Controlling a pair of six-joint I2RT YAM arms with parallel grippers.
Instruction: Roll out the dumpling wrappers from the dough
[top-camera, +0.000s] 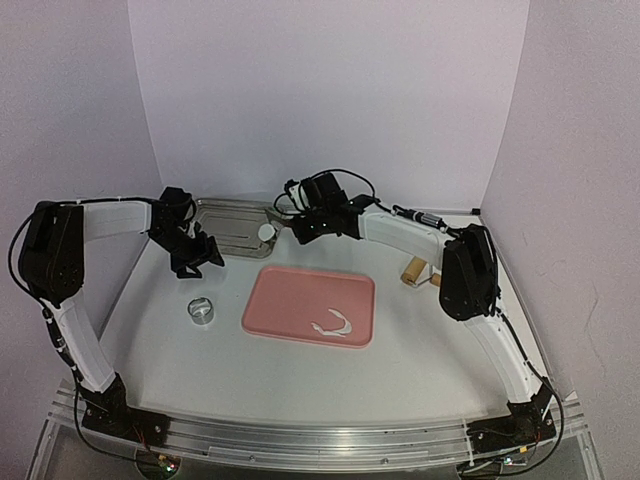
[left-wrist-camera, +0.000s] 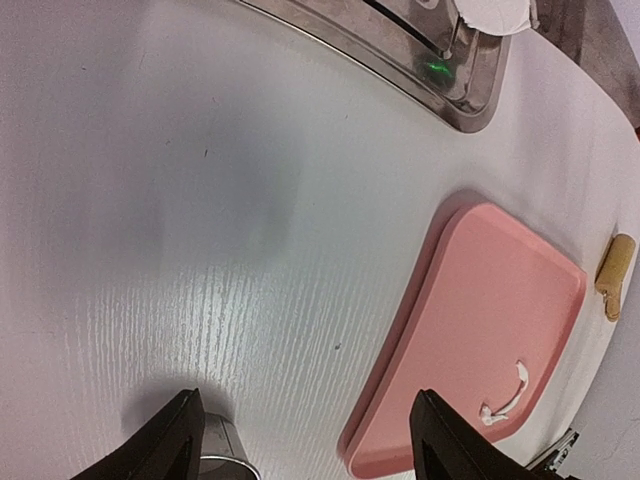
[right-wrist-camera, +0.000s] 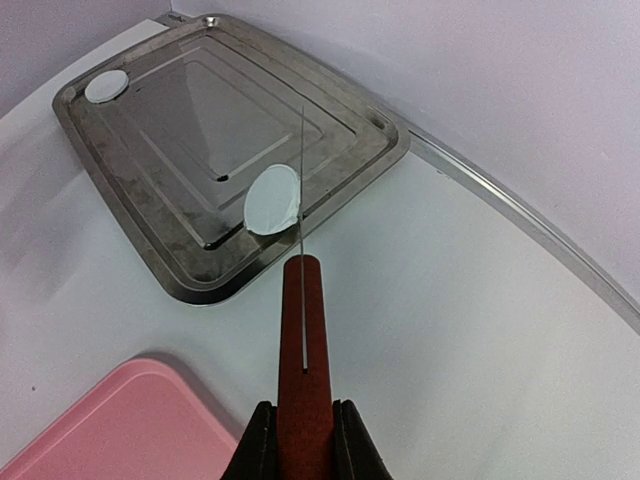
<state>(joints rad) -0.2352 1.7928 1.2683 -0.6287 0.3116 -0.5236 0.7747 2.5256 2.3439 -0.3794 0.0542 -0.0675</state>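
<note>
- Top external view: the left tool (top-camera: 205, 255) hangs over the white table (top-camera: 160, 360), near the left end of the metal tray (top-camera: 232, 222), with its jaws spread and nothing between them.
- Left wrist view: both fingers (left-wrist-camera: 165, 440) stand well apart. The ring cutter (left-wrist-camera: 215, 458) shows just below them on the table, near the left finger (only its top edge is visible there).
- Right wrist view: the right tool (right-wrist-camera: 305, 440) is pinched shut on the handle of a red-handled blade (right-wrist-camera: 303, 330), whose thin metal edge points towards the tray.
- One dumpling wrapper (right-wrist-camera: 272, 198), a small white disc, sits against the side of that blade, above the tray's near rim (right-wrist-camera: 200, 290). Whether it touches the tray I cannot tell.
- A second wrapper (right-wrist-camera: 106, 86) lies flat inside the tray, in its far left corner as that camera sees it.
- From above, the carried disc shows at the tray's right end, just left of the right tool (top-camera: 298, 230).
- The pink board (top-camera: 300, 300) lies on the table in front of the tray, with a thin curved scrap strip (top-camera: 335, 326) of dough near its right front corner.
- The ring cutter stands upright on the table, left of the board.
- A wooden rolling pin (top-camera: 420, 272) lies to the right of the board, partly behind the right arm.
</note>
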